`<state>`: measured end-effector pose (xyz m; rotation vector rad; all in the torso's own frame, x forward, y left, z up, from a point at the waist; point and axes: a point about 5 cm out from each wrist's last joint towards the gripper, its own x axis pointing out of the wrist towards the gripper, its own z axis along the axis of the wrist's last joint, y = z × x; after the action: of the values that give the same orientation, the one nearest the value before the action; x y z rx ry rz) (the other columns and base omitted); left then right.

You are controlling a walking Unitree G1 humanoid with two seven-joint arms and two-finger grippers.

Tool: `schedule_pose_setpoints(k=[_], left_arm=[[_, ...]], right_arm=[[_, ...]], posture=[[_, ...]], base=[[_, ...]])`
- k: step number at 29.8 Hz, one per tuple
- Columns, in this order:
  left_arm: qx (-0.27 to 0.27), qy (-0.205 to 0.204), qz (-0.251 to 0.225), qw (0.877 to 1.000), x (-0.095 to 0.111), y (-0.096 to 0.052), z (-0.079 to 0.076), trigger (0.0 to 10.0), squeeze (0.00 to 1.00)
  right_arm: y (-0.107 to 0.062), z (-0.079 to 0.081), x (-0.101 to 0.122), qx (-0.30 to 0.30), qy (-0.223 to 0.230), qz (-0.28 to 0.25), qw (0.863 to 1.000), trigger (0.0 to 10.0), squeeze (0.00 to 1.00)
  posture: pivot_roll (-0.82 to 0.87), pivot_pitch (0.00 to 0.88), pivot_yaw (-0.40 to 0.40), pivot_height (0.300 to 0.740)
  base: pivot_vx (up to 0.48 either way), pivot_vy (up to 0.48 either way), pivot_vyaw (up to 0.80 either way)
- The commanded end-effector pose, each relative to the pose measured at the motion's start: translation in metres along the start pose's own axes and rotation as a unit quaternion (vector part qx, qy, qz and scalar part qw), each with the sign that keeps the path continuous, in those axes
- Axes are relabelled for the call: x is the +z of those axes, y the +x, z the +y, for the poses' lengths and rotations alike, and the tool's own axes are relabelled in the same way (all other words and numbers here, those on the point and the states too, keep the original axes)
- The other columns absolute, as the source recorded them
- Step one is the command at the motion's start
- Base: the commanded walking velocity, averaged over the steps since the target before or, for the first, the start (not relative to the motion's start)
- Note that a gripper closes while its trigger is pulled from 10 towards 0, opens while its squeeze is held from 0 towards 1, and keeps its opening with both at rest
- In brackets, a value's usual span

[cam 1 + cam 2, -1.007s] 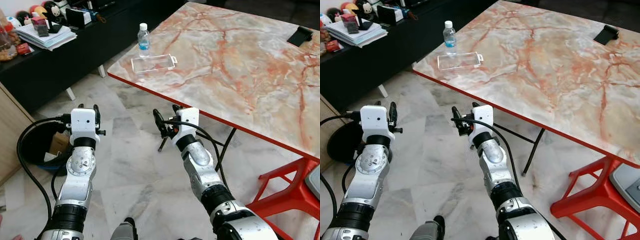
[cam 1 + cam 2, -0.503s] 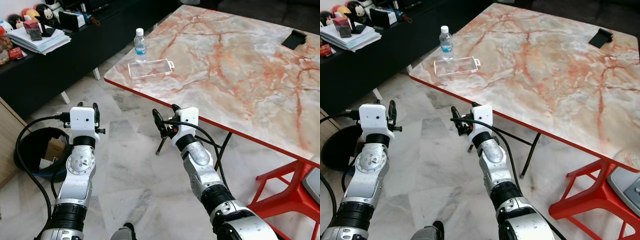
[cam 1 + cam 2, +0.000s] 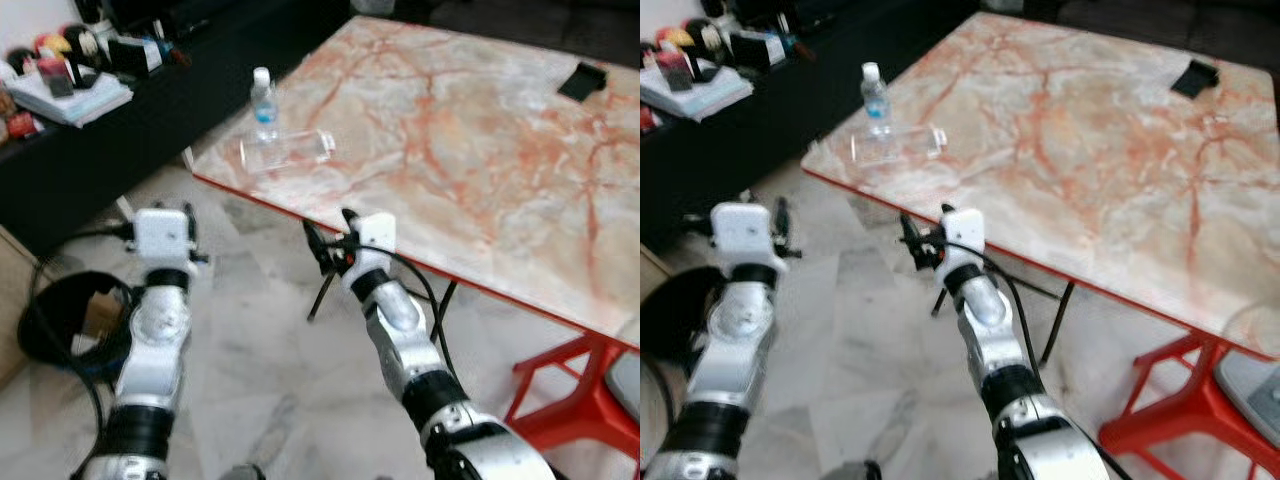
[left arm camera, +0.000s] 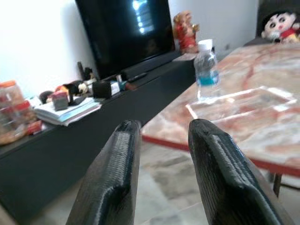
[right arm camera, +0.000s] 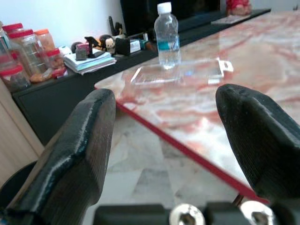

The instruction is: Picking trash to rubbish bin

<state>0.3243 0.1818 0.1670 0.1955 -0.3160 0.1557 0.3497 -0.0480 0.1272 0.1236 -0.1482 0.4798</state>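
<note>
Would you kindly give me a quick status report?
Both claws open, empty, short of the table. Water bottle and clear packaging untouched at its corner. Bin lower left.

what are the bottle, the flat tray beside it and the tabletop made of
Small clear bottle with white cap: apparently thin glossy plastic; see-through, blue label band.
Flat clear rectangular tray: likely transparent moulded plastic; marble pattern shows through it.
Pink-veined tabletop with red edge: polished marble look, possibly a printed laminate.

Head looks down; wrists face the table (image 3: pixel 480 140)
</note>
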Motion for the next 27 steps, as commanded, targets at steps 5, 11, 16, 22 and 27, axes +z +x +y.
schedule_pose_setpoints(k=[5, 11, 16, 22, 27], left_arm=[[0.009, 0.007, 0.0, 1.0, 0.0003, 0.0005, 0.0084, 10.0, 0.0], [0.008, 0.007, -0.001, 1.0, 0.0013, 0.0014, 0.0077, 10.0, 0.0], [0.009, 0.008, 0.0, 1.0, 0.0011, 0.0011, 0.0084, 10.0, 0.0], [0.012, 0.007, 0.0, 1.0, 0.0012, 0.0012, 0.0088, 10.0, 0.0], [0.012, 0.007, 0.001, 1.0, 0.0003, 0.0007, 0.0099, 10.0, 0.0]], right_arm=[[0.0046, 0.0166, 0.0017, 0.021, 0.006, -0.006, 1.0, 10.0, 0.0], [0.0044, 0.0173, 0.0015, 0.022, 0.011, -0.007, 1.0, 10.0, 0.0], [0.0046, 0.0171, 0.0016, 0.022, 0.016, -0.006, 1.0, 10.0, 0.0], [0.0046, 0.0174, 0.0019, 0.024, 0.013, -0.006, 1.0, 10.0, 0.0], [0.0041, 0.0186, 0.001, 0.026, 0.012, -0.005, 1.0, 10.0, 0.0]], posture=[[0.13, 0.145, -0.031, 0.74], [0.13, 0.139, -0.032, 0.74], [0.13, 0.141, -0.034, 0.74], [0.13, 0.146, -0.036, 0.74], [0.13, 0.146, -0.036, 0.74]], base=[[0.305, 0.0, 0.16], [0.307, 0.0, 0.67], [0.315, 0.0, 0.0], [0.325, 0.0, 0.0], [0.332, 0.0, 0.0]])
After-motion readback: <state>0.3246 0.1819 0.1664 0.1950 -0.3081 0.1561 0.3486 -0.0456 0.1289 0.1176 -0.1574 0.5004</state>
